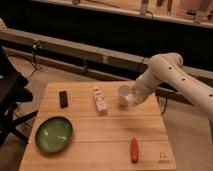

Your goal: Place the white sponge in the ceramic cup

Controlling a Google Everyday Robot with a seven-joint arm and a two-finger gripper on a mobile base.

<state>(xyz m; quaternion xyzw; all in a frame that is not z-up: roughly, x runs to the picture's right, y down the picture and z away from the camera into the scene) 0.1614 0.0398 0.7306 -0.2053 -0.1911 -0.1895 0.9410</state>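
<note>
The ceramic cup (122, 93) stands near the back edge of the wooden table (100, 131). The gripper (133, 98) hangs above and to the right of the cup. I cannot tell if it is spread or pressed together. A white bottle (100, 100) lies near the cup. A green bowl (53, 134) sits well apart from the cup.

The white arm (186, 86) was seen reaching in from the right edge, its long segment sloped upward to a rounded joint (165, 65). From that joint a shorter segment was bent downward and to the left. The gripper (133, 98) was held high at the end of this segment, pointed down over the far right part of the table (100, 131), above and to the right of the ceramic cup (123, 93). Whether the cup was touched could not be told.
</note>
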